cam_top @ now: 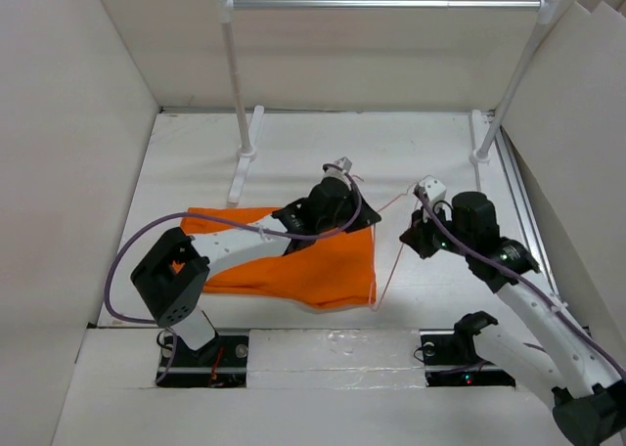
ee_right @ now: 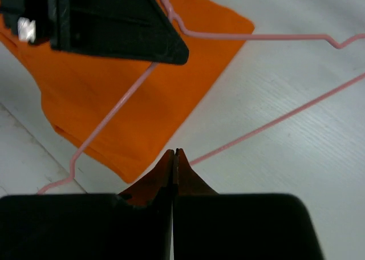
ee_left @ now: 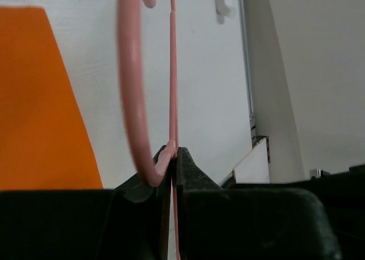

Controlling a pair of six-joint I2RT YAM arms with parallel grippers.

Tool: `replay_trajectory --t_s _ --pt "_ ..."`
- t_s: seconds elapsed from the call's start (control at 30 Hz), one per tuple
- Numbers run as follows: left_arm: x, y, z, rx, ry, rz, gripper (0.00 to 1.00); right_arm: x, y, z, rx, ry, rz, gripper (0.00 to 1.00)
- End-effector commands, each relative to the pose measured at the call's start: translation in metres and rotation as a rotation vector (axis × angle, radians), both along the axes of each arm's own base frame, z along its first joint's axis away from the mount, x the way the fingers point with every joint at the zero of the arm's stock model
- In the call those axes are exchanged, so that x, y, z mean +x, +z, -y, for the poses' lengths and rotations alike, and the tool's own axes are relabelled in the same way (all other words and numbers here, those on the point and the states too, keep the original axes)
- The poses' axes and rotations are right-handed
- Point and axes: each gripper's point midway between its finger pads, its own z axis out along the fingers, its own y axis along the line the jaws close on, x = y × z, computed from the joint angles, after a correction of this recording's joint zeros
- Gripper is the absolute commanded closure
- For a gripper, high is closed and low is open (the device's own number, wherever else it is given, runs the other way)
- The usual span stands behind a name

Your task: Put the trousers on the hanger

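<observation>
Pink hanger (ee_left: 173, 72) pinched in left hand (ee_left: 174, 155), partly over trousers (ee_left: 40, 100).

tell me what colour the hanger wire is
The hanger is plain pinkish-red, clearest in the left wrist view.

left gripper (ee_left: 174, 157): jaws pressed together on hanger (ee_left: 128, 72) neck | hook seen curving toward 12 o'clock | trousers (ee_left: 34, 100) seen at 9 o'clock on table (ee_left: 211, 100)

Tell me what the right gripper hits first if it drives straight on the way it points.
Probably the trousers: the shut right gripper aims at their orange edge just beyond its tips. The hanger wire runs close beside the tips and might be caught first; depth is unclear.
</observation>
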Motion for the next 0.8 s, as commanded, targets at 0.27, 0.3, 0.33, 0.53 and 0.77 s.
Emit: replay_trajectory --t_s 0.27,0.3,0.33,0.53,0.77 --pt "-0.008 -0.063 -0.012 0.024 0.259 -0.041 1.0 0.047 -0.054 -0.053 0.177 0.061 -0.109 0.89" --pt "-0.008 -0.067 -0.013 0.032 0.267 -0.044 1.0 0.049 -0.062 -0.053 0.166 0.049 -0.119 0.83" --pt "-0.006 -0.073 -0.016 0.046 0.282 -0.041 1.0 0.051 -0.075 -0.054 0.162 0.038 -0.133 0.79" --pt "-0.001 -0.102 -0.027 0.123 0.335 -0.056 1.0 0.061 -0.112 -0.054 0.172 -0.024 -0.181 0.56" --pt "-0.006 -0.113 -0.03 0.159 0.335 -0.061 1.0 0.054 -0.151 -0.06 0.141 -0.038 -0.267 0.42"
